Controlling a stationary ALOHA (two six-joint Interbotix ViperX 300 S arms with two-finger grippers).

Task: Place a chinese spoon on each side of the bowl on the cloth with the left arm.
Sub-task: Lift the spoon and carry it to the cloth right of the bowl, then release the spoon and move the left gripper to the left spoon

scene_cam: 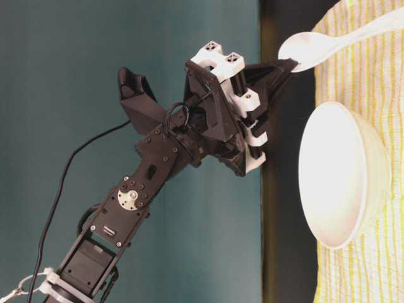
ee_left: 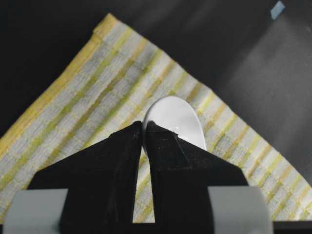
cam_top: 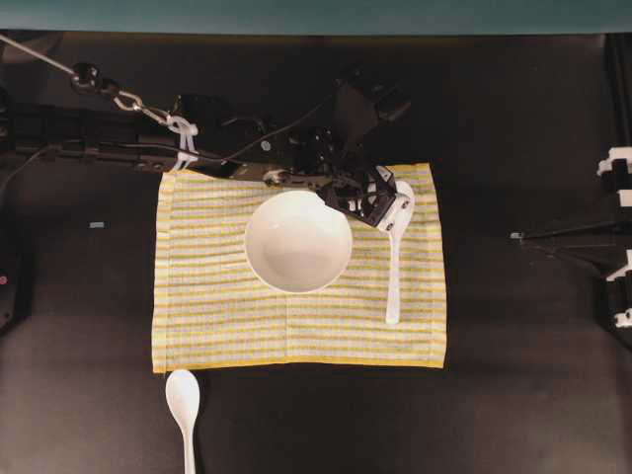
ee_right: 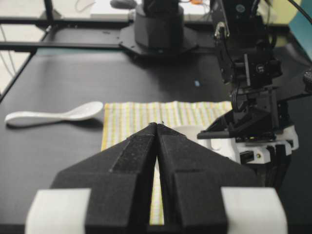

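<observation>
Chinese spoon number one (cam_top: 394, 259), glossy white with a deep oval scoop and a straight handle, lies on the striped cloth (cam_top: 217, 316) in the overhead view. Its scoop end sits in the left gripper (cam_top: 398, 210), whose jaws are clamped on it, and its handle runs away from the jaws toward the cloth's near hem. The bowl (cam_top: 297, 241), round, plain and glossy white, stands on the cloth just beside the jaws, on the side away from the handle. The second chinese spoon (cam_top: 184, 405) lies on the dark desk (cam_top: 513, 395) off the cloth, well apart from the jaws, past the near hem at the opposite corner.

From table level, the left gripper (scene_cam: 287, 65) pinches the rim of the held spoon's scoop (scene_cam: 309, 47) between black fingertips, the handle (scene_cam: 369, 28) slanting off over the cloth (scene_cam: 379, 88). The bowl (scene_cam: 338, 177) sits near the jaws, apart from them.

Through the left wrist camera, the jaws (ee_left: 145, 127) stand nearly together, the white scoop (ee_left: 175, 119) nipped at its edge and showing just beyond them, with a corner of the yellow-hemmed cloth (ee_left: 87, 92) beneath.

Through the right wrist camera, the right gripper (ee_right: 157, 126) has its jaws together on nothing. Beyond them lies the cloth (ee_right: 131, 122), with the loose spoon (ee_right: 58, 114) on the desk off to one side and the left arm (ee_right: 248, 73) to the other.

No writing can be read anywhere.
</observation>
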